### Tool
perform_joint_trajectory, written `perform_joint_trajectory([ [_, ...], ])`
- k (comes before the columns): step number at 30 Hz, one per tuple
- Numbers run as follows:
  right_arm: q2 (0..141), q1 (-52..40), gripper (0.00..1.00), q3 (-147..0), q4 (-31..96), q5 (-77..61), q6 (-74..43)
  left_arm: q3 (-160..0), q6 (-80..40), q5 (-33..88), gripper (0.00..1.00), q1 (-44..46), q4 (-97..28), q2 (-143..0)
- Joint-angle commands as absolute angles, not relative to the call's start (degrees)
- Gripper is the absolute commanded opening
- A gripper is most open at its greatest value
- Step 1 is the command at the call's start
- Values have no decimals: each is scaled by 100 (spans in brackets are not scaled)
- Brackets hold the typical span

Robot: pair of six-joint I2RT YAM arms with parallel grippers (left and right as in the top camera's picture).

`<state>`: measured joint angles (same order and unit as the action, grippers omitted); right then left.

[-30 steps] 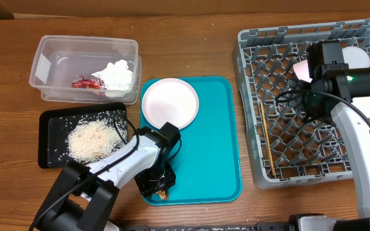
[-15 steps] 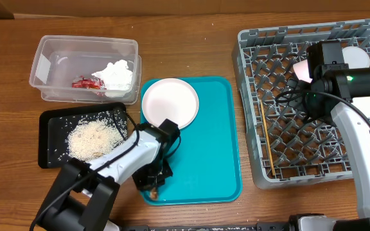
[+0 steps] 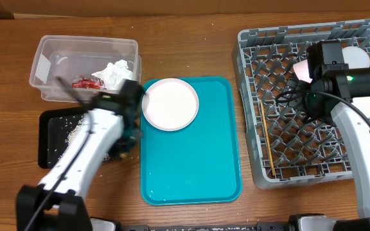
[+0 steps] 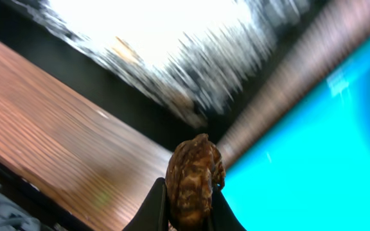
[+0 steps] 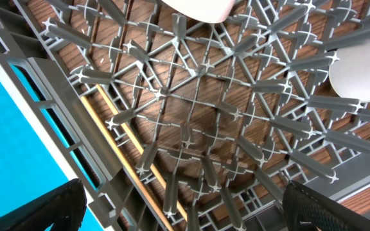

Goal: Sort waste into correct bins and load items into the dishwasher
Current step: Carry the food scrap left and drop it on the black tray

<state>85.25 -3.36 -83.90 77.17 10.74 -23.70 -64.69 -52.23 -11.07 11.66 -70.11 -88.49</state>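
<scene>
**Scrap in the grip, nearly over the food tray**

The left hand point(image 4: 194, 200) is clamped on the brown food scrap point(image 4: 196, 176), with both fingers pressed against its sides. Seen from overhead, the hand hangs just off the left edge of the teal tray point(image 3: 198, 160), about level with that tray's middle. It is over the near rim of the black tray point(image 3: 49, 144), which lies just left of the teal one and holds the rice point(image 3: 76, 130). The wrist view is blurred, but below the scrap it shows a strip of bare tabletop point(image 4: 56, 128) between the two trays.

The step in hand looks like dropping the scrap in with the rice. To do it well:

- Carry the scrap further left of the teal tray, until it is past the black rim and over the tray floor.
- Go low before parting the fingers, because a lumpy scrap may bounce or roll.
- Don't let go over the bare strip.

The right hand point(image 5: 185, 205) waits with its fingers wide apart and holds nothing. It is over the dish rack point(image 3: 246, 96), well to the right of the teal tray. The plate point(image 3: 170, 104) sits on the teal tray's upper left corner and is not yet loaded.
</scene>
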Motion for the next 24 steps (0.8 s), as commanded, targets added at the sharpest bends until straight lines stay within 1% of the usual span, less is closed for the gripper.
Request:
perform_joint_trajectory([
  [1, 8514, -314, 100, -8433, 7703, 1070, -2362, -6549, -4757, -1568, 4, 222, -6877, -8733],
  [3, 8514, -325, 100, -8433, 7636, 886, -2359, -6547, -4637, -1564, 4, -287, -6707, -8737],
  [4, 8514, -344, 100, -8433, 7505, 526, -2344, -6545, -4534, -1564, 4, -718, -6486, -8737],
  [8, 8514, -528, 96, -8433, 6877, -801, -1922, -6536, -4491, -1564, 4, -1472, -5957, -8792],
  [12, 8523, -891, 94, -8433, 6213, -1037, -1905, -6534, -4493, -1566, 5, -1693, -5808, -8888],
  [14, 8560, -1092, 94, -8433, 5900, -1037, -1905, -6534, -4497, -1614, 7, -1695, -5734, -8962],
  [15, 8632, -1337, 93, -8433, 5557, -1035, -1905, -6534, -4497, -1673, 7, -1695, -5640, -9072],
  [17, 8748, -1575, 92, -8433, 5253, -1033, -1905, -6534, -4495, -1697, 6, -1697, -5555, -9190],
  [24, 9421, -2150, 89, -8433, 4644, -1015, -1911, -6534, -4495, -1734, 6, -1697, -5367, -9751],
])
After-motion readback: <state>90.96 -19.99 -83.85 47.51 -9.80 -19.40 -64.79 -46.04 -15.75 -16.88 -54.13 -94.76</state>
